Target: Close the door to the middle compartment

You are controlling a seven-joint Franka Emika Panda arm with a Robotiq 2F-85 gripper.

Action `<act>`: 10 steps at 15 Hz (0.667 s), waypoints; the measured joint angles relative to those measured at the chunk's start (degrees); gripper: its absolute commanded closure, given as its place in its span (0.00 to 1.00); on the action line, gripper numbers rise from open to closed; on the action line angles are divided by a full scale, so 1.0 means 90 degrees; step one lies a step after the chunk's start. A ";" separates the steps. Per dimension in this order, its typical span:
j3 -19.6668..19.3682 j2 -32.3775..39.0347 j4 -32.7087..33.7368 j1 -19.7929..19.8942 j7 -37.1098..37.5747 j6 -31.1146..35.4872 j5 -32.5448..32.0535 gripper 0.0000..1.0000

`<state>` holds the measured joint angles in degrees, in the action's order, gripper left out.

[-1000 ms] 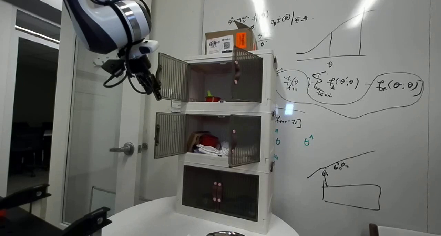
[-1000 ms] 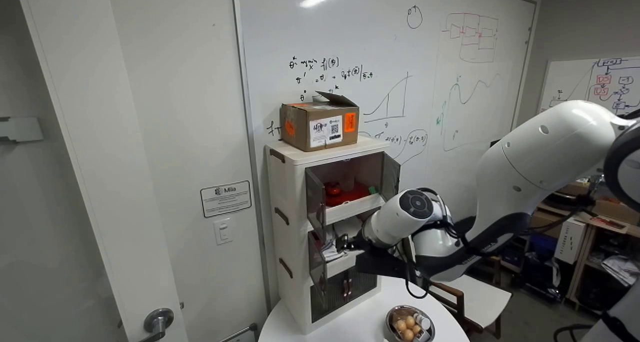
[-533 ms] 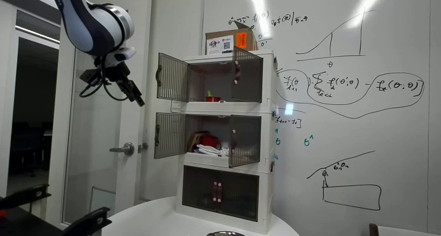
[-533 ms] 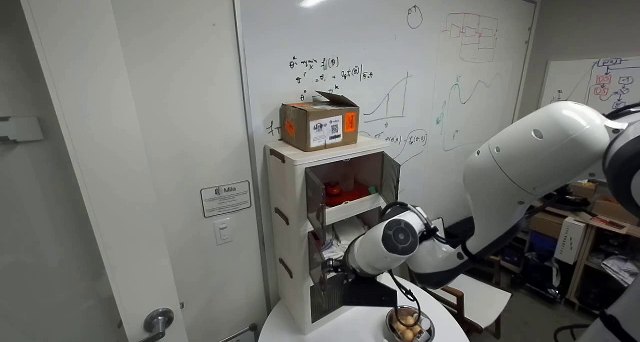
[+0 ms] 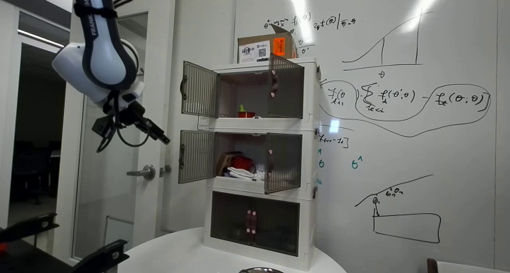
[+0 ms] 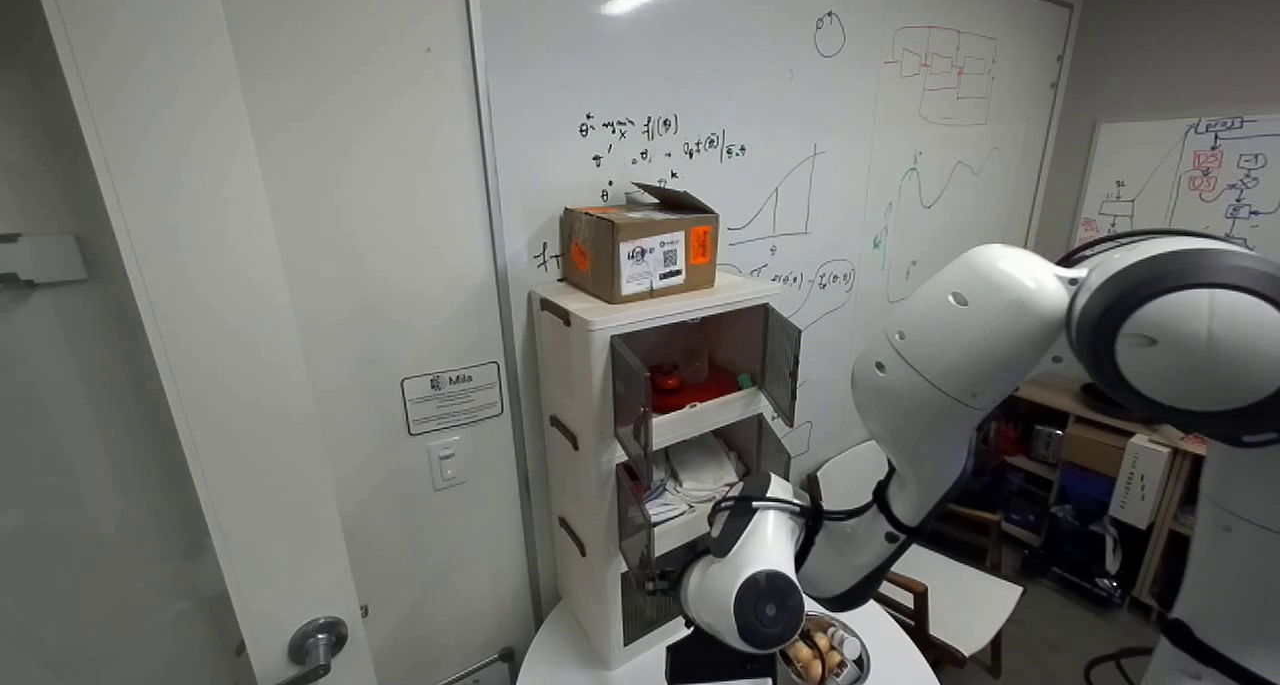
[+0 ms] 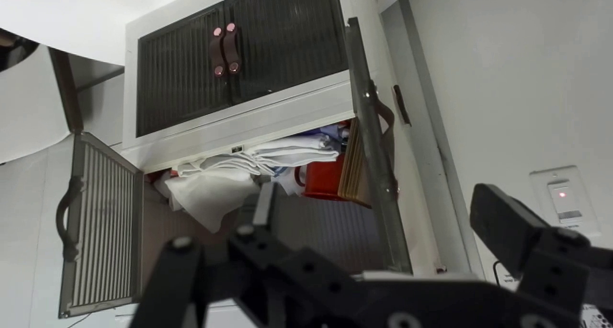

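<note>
The middle compartment [image 5: 235,182] of the white cabinet stands open, its two smoky-grey door panels swung outward. One door [image 5: 198,156] also shows nearly edge-on in the wrist view [image 7: 371,127] and in an exterior view [image 6: 633,525]. The opposite door [image 5: 283,163] is at the left in the wrist view [image 7: 103,222]. A red mug [image 7: 323,177] and white cloths [image 7: 292,148] lie inside. My gripper [image 5: 165,138] is open and empty, in front of the cabinet near the first door's free edge. In the wrist view its fingers [image 7: 381,210] are wide apart, with that door's edge appearing between them; contact cannot be told.
The top tier's grey doors [image 5: 200,89] also stand open above. The lowest tier's dark doors [image 5: 255,224] are shut. A cardboard box [image 6: 640,250] sits on top. A metal bowl [image 6: 835,645] stands on the round white table [image 6: 560,655]. A wall [image 6: 400,265] is beside the cabinet.
My gripper has moved down from the top tier's level to about the middle tier's, and away from the upper door. The arm has folded lower. The doors have not moved.
</note>
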<state>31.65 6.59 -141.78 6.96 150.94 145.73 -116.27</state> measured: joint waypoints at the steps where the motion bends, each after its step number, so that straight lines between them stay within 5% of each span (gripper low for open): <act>1: -0.0268 0.0291 0.0075 -0.0300 0.0157 -0.0274 -0.0225 0.00; 5: -0.0971 0.1253 0.0589 -0.1037 0.0442 -0.0819 -0.0743 0.00; 10: -0.1228 0.1826 0.1254 -0.1308 0.0445 -0.1072 -0.0892 0.00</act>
<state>20.59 23.02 -130.49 -4.81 154.95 136.08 -124.31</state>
